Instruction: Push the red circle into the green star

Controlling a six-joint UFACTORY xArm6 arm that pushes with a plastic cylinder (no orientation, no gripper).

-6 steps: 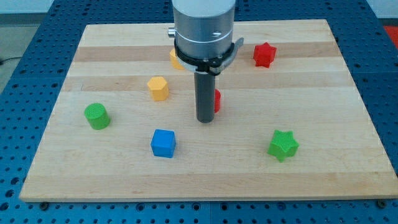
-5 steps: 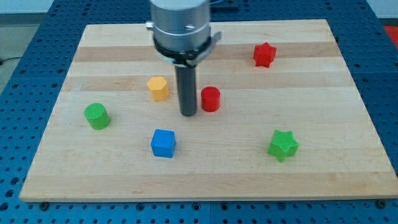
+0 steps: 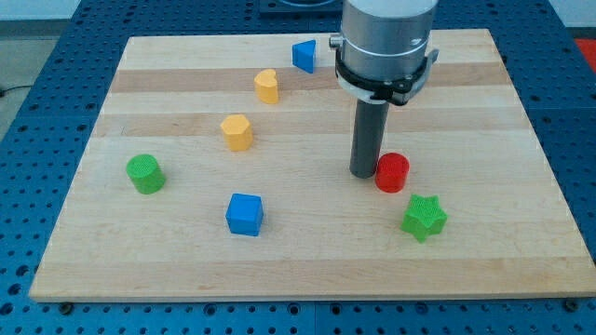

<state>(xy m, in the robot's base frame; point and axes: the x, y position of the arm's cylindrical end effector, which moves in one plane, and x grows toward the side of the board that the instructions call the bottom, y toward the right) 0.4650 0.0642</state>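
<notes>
The red circle [image 3: 392, 173] lies on the wooden board at the view's centre right. The green star [image 3: 425, 217] lies just below and to the right of it, a small gap apart. My tip [image 3: 363, 174] stands against the red circle's left side, touching or nearly touching it. The arm's grey body [image 3: 386, 42] rises above the rod and hides part of the board's top right.
A blue cube [image 3: 245, 214] lies at lower centre left, a green cylinder [image 3: 145, 174] at left, a yellow hexagonal block [image 3: 237, 131] and a second yellow block [image 3: 267, 86] at upper left centre, and a blue triangular block [image 3: 304, 55] at top. The board's edge [image 3: 298, 290] runs along the bottom.
The red circle has moved right and down toward the green star. My tip has moved right with it, staying on its left side. The red star is now hidden behind the arm.
</notes>
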